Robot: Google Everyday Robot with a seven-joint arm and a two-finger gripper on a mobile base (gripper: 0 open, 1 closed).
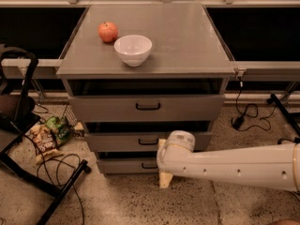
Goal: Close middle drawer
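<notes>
The end effector (164,178) hangs low in front of the cabinet, by the right part of the bottom drawer (123,165); it is wide apart; what it touches cannot be told. The middle drawer (122,141), second of three, shows a low grey front with one black handle (148,141) and a dark gap above. One apple (108,32) and one white bowl (133,49) sit on the surface (187,41).
</notes>
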